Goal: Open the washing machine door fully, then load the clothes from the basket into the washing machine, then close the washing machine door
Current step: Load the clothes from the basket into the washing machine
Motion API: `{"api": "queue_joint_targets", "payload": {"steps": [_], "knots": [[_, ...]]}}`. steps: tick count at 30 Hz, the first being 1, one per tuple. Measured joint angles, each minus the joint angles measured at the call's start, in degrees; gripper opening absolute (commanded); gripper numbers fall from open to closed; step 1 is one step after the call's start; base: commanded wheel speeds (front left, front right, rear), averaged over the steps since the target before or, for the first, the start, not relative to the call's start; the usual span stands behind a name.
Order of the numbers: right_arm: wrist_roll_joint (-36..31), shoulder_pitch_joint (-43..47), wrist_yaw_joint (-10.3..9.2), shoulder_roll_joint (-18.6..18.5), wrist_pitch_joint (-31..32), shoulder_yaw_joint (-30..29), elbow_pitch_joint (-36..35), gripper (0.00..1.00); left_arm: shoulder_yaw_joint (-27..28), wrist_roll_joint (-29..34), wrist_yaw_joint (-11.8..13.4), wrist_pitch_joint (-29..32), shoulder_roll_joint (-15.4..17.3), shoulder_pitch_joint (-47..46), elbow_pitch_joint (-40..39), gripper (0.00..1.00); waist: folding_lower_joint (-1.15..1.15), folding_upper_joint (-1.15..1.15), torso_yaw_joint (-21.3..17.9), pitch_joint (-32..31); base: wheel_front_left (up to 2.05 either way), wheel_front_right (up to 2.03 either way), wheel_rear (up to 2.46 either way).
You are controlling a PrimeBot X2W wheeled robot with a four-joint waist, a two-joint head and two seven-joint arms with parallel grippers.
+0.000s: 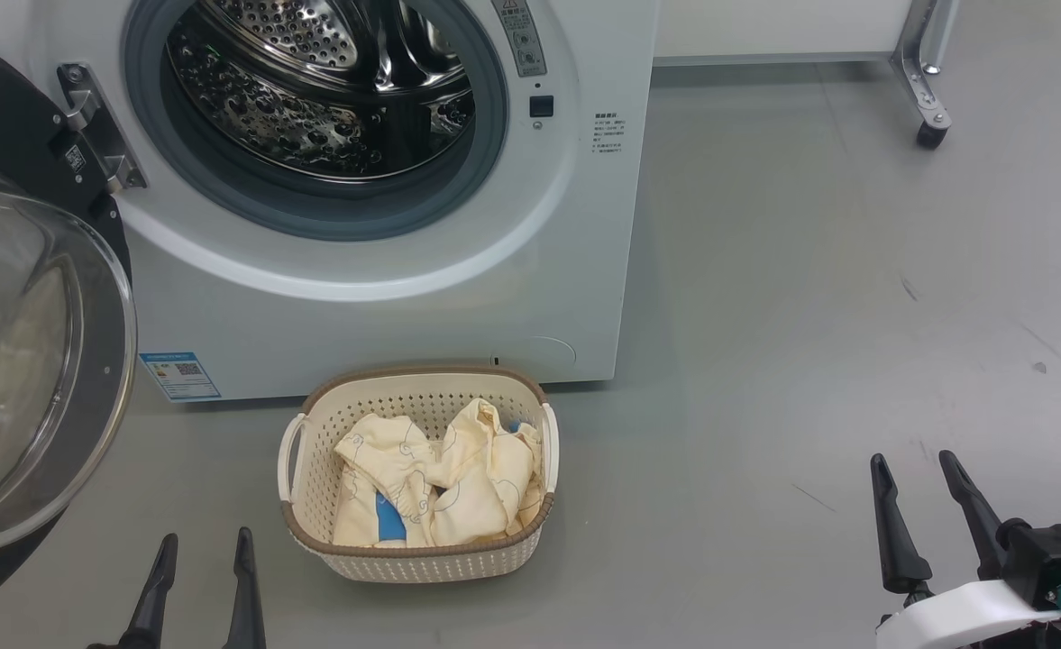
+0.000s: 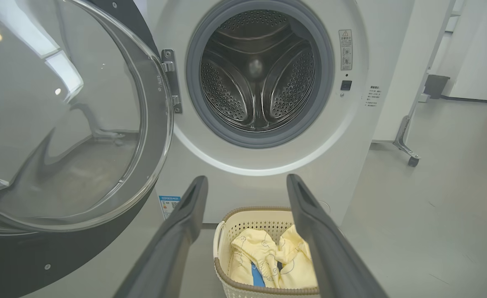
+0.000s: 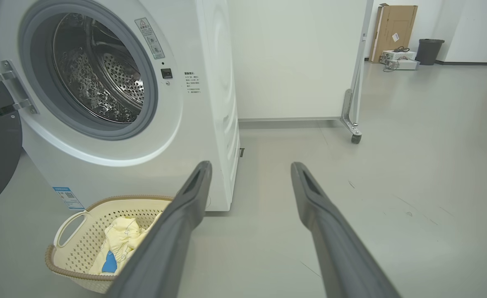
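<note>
The white washing machine (image 1: 386,315) stands ahead with its steel drum (image 1: 314,81) bare inside. Its door (image 1: 34,361), black-rimmed with a clear glass bowl, hangs swung wide at the left on a metal hinge (image 1: 93,126). On the floor before the machine sits the cream basket (image 1: 422,554), holding pale yellow clothes (image 1: 440,478) with a blue piece among them. My left gripper (image 1: 205,541) is open just left of the basket, holding nothing. My right gripper (image 1: 913,461) is open well to the right, over bare floor. In the left wrist view the basket (image 2: 235,223) lies between my fingers (image 2: 185,219).
A white panel on a wheeled metal leg (image 1: 931,126) stands behind the machine at the right. Farther off are a cardboard box (image 3: 392,29) and a dark bin (image 3: 429,49). Grey floor (image 1: 809,315) stretches to the right of the basket.
</note>
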Motion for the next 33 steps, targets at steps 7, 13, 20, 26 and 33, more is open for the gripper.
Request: {"api": "queue_joint_targets", "payload": {"steps": [7,13,20,26,33], "knots": [[0.0,0.0,0.01,0.0,0.0,0.1,0.0,1.0,0.1,0.0,0.0,0.0,0.0,0.0,0.0,1.0,0.0,0.0,0.2,0.2,0.51,-0.51,0.0],[0.0,0.0,0.01,0.0,0.0,0.1,0.0,1.0,0.3,0.0,0.0,0.0,0.0,0.0,0.0,1.0,0.0,0.0,0.4,0.4,0.78,-0.78,0.0],[0.0,0.0,0.01,0.0,0.0,0.1,0.0,1.0,0.4,-0.6,0.1,0.0,0.0,0.0,0.1,1.0,0.0,0.0,0.5,0.7,1.06,-1.06,0.0],[0.2,0.0,0.02,0.3,0.0,0.1,0.1,1.0,1.0,-1.5,0.7,0.0,0.0,-0.1,-0.6,1.0,0.0,0.0,0.6,0.9,1.13,-1.13,0.0],[0.2,0.0,0.05,0.3,0.0,0.1,0.3,1.0,1.1,-1.5,0.7,0.0,0.0,-0.1,-0.6,1.0,0.0,0.0,0.5,1.3,0.86,-0.86,0.0]]}}
